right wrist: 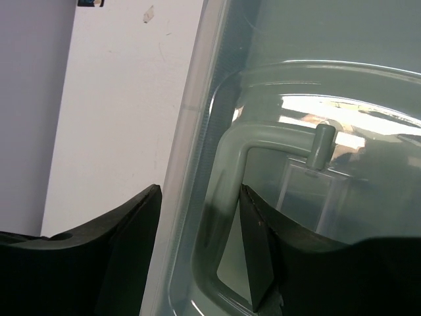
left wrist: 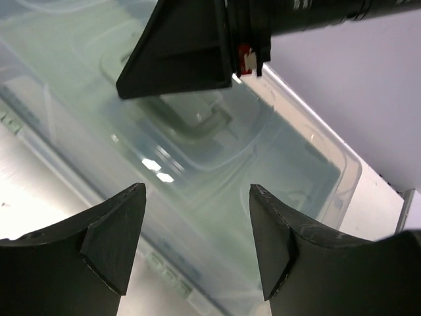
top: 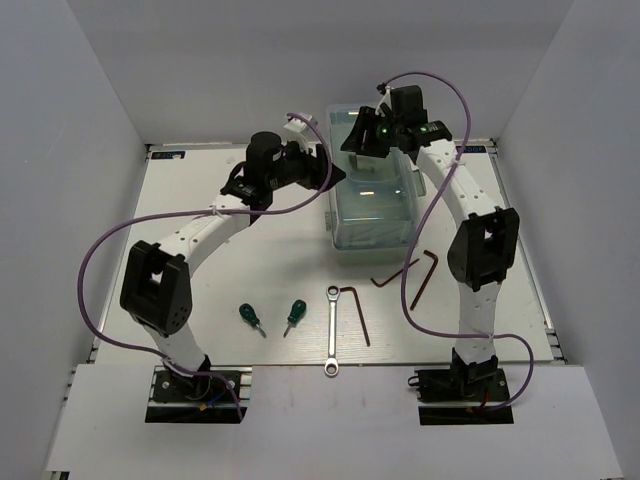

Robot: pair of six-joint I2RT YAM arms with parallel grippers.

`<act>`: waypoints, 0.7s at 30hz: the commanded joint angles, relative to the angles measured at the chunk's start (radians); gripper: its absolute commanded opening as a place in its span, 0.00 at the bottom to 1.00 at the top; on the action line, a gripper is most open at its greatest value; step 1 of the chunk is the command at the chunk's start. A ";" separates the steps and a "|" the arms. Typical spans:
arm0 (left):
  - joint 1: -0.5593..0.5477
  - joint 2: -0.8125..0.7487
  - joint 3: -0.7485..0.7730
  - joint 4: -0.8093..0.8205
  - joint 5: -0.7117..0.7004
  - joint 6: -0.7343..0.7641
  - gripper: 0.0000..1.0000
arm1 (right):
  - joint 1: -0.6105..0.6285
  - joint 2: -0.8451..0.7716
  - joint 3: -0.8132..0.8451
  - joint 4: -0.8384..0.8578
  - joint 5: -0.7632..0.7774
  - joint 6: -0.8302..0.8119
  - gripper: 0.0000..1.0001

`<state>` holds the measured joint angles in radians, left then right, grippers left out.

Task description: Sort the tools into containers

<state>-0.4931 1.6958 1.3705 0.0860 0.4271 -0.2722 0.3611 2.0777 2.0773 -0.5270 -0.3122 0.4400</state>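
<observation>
Left tool (left wrist: 196, 197) spread, hovering at toolbox (top: 372, 215) left side. Right tool (right wrist: 199, 197) spread, straddling lid handle (right wrist: 227, 171). Green screwdrivers (top: 250, 317), wrench (top: 331, 330) and hex keys (top: 358, 312) lie on tabletop (top: 200, 200), outside the box. White print on right tool's body too blurred to read.

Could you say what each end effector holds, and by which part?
Nothing is gripped. The left end effector is open above the toolbox lid; the right end effector, open, straddles its handle.
</observation>
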 commanded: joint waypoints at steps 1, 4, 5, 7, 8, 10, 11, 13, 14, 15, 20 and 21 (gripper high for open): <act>0.001 0.030 0.077 0.027 0.038 -0.019 0.74 | 0.010 -0.001 -0.008 0.050 -0.151 0.061 0.56; 0.001 0.062 0.099 0.027 0.047 -0.030 0.74 | -0.001 -0.007 -0.016 0.062 -0.192 0.081 0.56; 0.001 0.062 0.110 0.027 0.047 -0.030 0.74 | -0.004 -0.011 -0.014 0.073 -0.199 0.089 0.56; 0.001 0.074 0.119 0.027 0.047 -0.030 0.74 | -0.017 -0.014 -0.016 0.081 -0.208 0.100 0.56; 0.001 0.087 0.119 0.018 0.047 -0.039 0.74 | -0.019 -0.018 -0.016 0.081 -0.217 0.108 0.56; 0.001 0.096 0.139 0.018 0.047 -0.039 0.74 | -0.030 -0.022 -0.020 0.091 -0.238 0.123 0.56; 0.001 0.105 0.139 0.009 0.047 -0.039 0.74 | -0.034 -0.025 -0.022 0.099 -0.241 0.131 0.55; 0.001 0.116 0.151 0.009 0.047 -0.039 0.74 | -0.045 -0.027 -0.031 0.111 -0.261 0.149 0.55; 0.001 0.125 0.151 0.009 0.047 -0.048 0.74 | -0.047 -0.031 -0.029 0.111 -0.263 0.154 0.55; 0.001 0.125 0.163 0.009 0.047 -0.048 0.74 | -0.053 -0.033 -0.032 0.119 -0.268 0.157 0.55; 0.001 0.180 0.216 0.009 0.056 -0.070 0.74 | -0.062 -0.031 -0.046 0.137 -0.295 0.180 0.55; 0.001 0.189 0.232 0.009 0.056 -0.082 0.74 | -0.060 -0.033 -0.048 0.139 -0.297 0.181 0.55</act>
<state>-0.4931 1.8721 1.5440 0.0898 0.4606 -0.3264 0.2951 2.0789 2.0380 -0.4416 -0.5301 0.5835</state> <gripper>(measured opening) 0.743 0.554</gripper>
